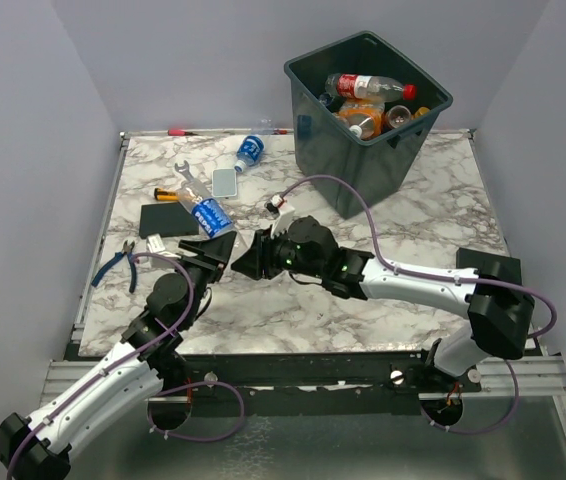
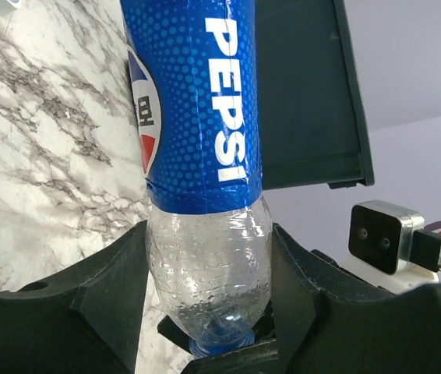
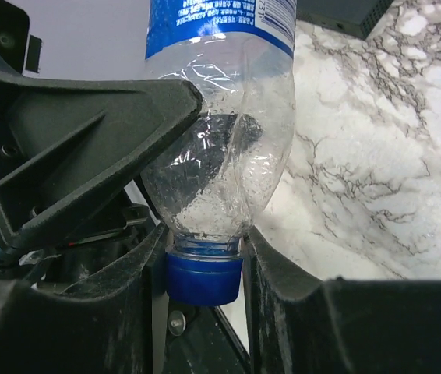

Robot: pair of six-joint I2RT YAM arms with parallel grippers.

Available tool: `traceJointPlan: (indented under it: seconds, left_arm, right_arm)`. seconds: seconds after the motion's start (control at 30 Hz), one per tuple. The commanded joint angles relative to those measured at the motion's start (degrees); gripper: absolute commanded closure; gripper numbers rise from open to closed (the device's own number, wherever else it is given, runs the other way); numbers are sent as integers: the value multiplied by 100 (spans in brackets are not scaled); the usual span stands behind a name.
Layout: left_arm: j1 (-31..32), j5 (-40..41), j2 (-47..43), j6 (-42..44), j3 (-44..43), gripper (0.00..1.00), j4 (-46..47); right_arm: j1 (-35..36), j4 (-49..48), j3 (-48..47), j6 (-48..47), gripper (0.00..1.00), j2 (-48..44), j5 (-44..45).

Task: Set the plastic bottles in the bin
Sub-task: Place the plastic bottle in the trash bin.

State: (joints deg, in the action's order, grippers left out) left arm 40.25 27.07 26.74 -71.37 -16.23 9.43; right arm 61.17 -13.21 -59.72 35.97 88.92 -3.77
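A clear Pepsi bottle (image 1: 208, 214) with a blue label and blue cap is held between both grippers, above the table's left centre. My left gripper (image 1: 213, 252) is shut on its clear shoulder (image 2: 205, 257), with the cap (image 2: 219, 343) down at the palm. My right gripper (image 1: 249, 258) is shut on the blue cap (image 3: 203, 276) of the same bottle (image 3: 228, 156). The dark bin (image 1: 403, 150) stands at the back right with several bottles (image 1: 368, 88) inside. Its wall shows in the left wrist view (image 2: 306, 93). More bottles lie on the table: a blue-labelled one (image 1: 250, 152) and a small one (image 1: 279, 203).
A wrench (image 1: 187, 174), pliers (image 1: 116, 265), a black slab (image 1: 167, 220) and a grey slab (image 1: 224, 181) lie on the left half of the marble table (image 1: 433, 230). A red tool (image 1: 183, 131) lies at the back edge.
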Motion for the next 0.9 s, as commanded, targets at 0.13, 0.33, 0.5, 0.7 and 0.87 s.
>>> traceJointPlan:
  seconds: [0.13,0.33,0.5,0.7,0.87]
  left_arm:
    - [28,174,-82,1654,-916,1,-1053]
    - [35,-494,165,5250,-2213,1,-1258]
    - [36,-3627,509,8471,-2950,1,-2304]
    - [33,-4187,665,11345,-2752,1,-2925]
    - [143,-3975,1308,12967,-2898,1,-3330]
  right_arm:
    - [13,1848,-219,-556,99,-975,293]
    - [-150,4915,-956,-1184,100,-2042,747]
    - [-166,6931,-1771,-1391,100,-2319,692]
    - [-161,7889,-2311,-1409,100,-2476,426]
    - [-162,7801,-2490,-1638,100,-2522,-247]
